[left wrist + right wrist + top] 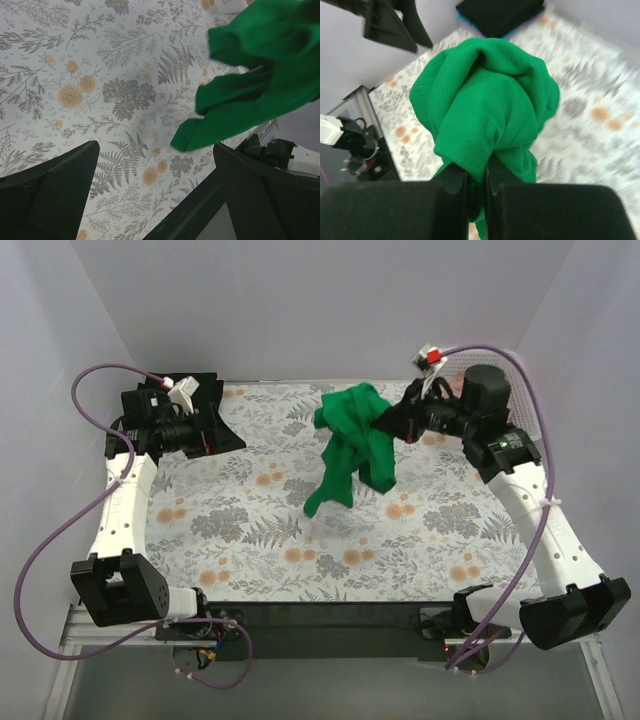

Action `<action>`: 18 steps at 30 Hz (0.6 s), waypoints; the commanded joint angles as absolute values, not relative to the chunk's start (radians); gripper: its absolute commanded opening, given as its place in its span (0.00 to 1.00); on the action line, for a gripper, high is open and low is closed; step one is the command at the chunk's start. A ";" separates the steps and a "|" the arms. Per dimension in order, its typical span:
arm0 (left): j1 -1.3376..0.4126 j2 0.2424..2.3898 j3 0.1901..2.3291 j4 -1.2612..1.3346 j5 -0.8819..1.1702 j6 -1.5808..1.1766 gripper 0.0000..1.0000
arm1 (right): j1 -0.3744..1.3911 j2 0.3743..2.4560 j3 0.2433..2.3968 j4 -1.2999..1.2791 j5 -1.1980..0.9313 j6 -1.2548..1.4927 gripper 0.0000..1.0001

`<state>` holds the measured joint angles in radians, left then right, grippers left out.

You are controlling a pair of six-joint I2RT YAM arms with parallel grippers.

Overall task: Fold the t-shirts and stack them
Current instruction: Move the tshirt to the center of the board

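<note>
- The green t-shirt hangs in a bunched, twisted clump above the middle rear of the flower-patterned bench.
- The right fingers are clamped together on a fold of the shirt. In the right wrist view the cloth bulges out just past their tips and a strip of it is pinched in the narrow slit between them.
- From that grip the shirt droops to the left and down. Whether its lowest corner touches the bench, I cannot tell.
- The left fingers stand wide apart and hold nothing, raised over the rear left part of the bench.
- In the left wrist view the green cloth fills the upper right corner, clear of both left fingers.
- A black t-shirt lies folded on the far end of the bench, with a light-blue edge showing under it.
</note>
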<state>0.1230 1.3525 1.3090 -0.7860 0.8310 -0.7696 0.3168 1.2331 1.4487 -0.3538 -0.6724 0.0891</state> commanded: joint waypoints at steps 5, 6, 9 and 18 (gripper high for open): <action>0.114 1.318 1.295 -0.853 0.899 -0.631 0.98 | 0.295 1.311 1.210 -0.271 -0.445 0.221 0.61; 0.097 1.324 1.292 -0.867 0.876 -0.597 0.98 | 0.246 1.345 1.213 -0.297 -0.472 0.222 0.64; -0.009 1.319 1.275 -0.952 0.784 -0.462 0.98 | 0.051 1.486 1.218 -0.452 -0.647 0.197 0.70; -0.526 1.304 1.003 -0.927 0.580 -0.350 0.80 | 0.040 1.350 1.006 -0.686 -0.637 -0.115 0.75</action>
